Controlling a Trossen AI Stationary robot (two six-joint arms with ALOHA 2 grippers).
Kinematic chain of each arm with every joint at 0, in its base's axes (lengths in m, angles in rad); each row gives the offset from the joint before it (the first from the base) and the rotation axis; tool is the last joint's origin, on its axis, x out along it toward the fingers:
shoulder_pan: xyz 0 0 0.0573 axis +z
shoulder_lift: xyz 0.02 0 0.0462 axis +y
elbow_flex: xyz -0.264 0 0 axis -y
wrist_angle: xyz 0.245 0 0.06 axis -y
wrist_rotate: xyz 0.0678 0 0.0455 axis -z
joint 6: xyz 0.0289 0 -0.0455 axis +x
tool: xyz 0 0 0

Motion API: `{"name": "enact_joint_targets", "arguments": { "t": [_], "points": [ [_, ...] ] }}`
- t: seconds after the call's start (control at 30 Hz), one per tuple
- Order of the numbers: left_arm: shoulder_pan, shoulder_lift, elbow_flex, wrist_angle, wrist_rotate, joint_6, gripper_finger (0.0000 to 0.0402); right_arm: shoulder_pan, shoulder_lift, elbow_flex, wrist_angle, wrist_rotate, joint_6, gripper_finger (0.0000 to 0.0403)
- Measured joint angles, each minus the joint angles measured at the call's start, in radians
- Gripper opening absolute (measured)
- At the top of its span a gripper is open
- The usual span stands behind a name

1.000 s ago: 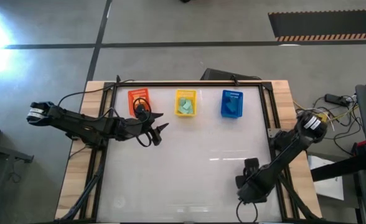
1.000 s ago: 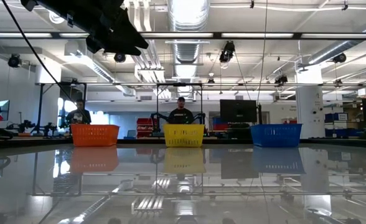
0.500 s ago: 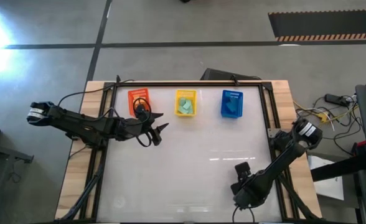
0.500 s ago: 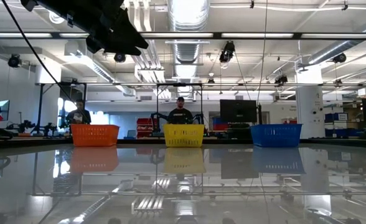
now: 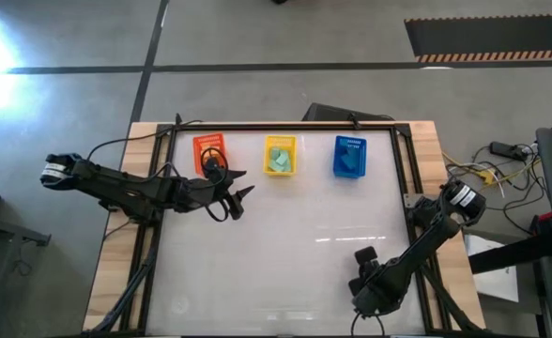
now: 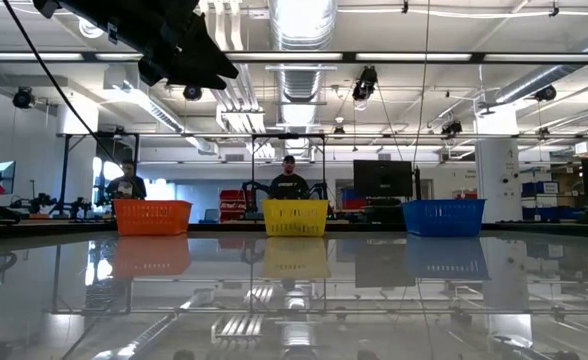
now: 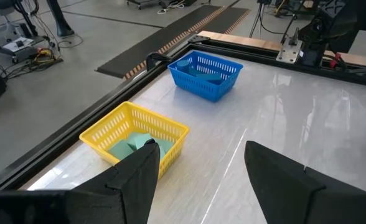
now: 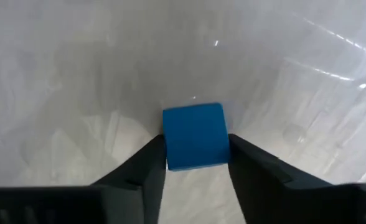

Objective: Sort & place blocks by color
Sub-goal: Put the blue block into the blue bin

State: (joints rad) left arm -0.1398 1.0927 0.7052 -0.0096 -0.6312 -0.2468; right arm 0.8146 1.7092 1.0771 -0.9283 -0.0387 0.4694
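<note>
With fingers [image 8: 147, 163] pressed against both sides of a blue block [image 8: 195, 135], right tool [image 8: 195, 163] low over the near right part of the white bench [image 5: 285, 244], closed on that block, which sits on or just above the bench surface. Left tool [image 5: 241, 192] raised over the far left of the bench, just near of the orange bin [image 5: 210, 152], fingers spread apart and holding nothing. Along the far edge, three bins in a row: orange bin at left, yellow bin [image 5: 280, 155] in the middle, blue bin [image 5: 349, 157] at right. Pale teal-green blocks [image 7: 136, 144] lying inside the yellow bin; blue blocks [image 7: 205, 71] inside the blue bin. Contents of the orange bin mostly hidden by the left arm. Seen level across the bench, two people [image 6: 290, 180] standing in the room behind the bins.
</note>
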Motion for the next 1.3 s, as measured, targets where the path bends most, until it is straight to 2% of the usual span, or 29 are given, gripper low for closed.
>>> {"name": "enact_joint_targets", "arguments": {
  "t": [0.07, 0.3, 0.47, 0.63, 0.83, 1.03, 1.13, 1.3],
  "points": [
    [0.0, 0.0, 0.0, 0.0, 0.0, 0.0, 0.0219, -0.001, 0.0, 0.001, 0.0, 0.003, 0.003, 0.0122],
    [0.0, 0.0, 0.0, 0.001, 0.0, 0.0, 0.0219, -0.034, 0.002, 0.077, 0.0, 0.074, 0.039, 0.0121],
    [0.0, 0.0, 0.0, 0.001, 0.0, 0.0, 0.0219, -0.137, 0.002, 0.16, -0.012, 0.125, 0.125, 0.0121],
    [0.0, 0.0, 0.0, 0.001, 0.0, 0.0, 0.0219, -0.319, 0.002, 0.258, -0.118, 0.125, 0.129, 0.0121],
    [0.0, 0.0, 0.0, 0.001, 0.0, 0.0, 0.0219, -0.593, 0.0, 0.354, -0.283, 0.122, -0.064, 0.0121],
    [0.0, 0.0, 0.0, 0.001, 0.0, 0.0, 0.0219, -0.921, 0.0, 0.356, -0.306, 0.121, -0.294, 0.0121],
    [0.0, 0.0, 0.0, 0.001, 0.0, 0.002, 0.0219, -1.072, 0.0, 0.357, -0.317, 0.12, -0.327, 0.0121],
    [0.0, 0.0, 0.0, 0.001, 0.0, 0.021, 0.0219, -1.25, -0.002, 0.361, -0.377, 0.117, -0.358, 0.0121]
  ]
}}
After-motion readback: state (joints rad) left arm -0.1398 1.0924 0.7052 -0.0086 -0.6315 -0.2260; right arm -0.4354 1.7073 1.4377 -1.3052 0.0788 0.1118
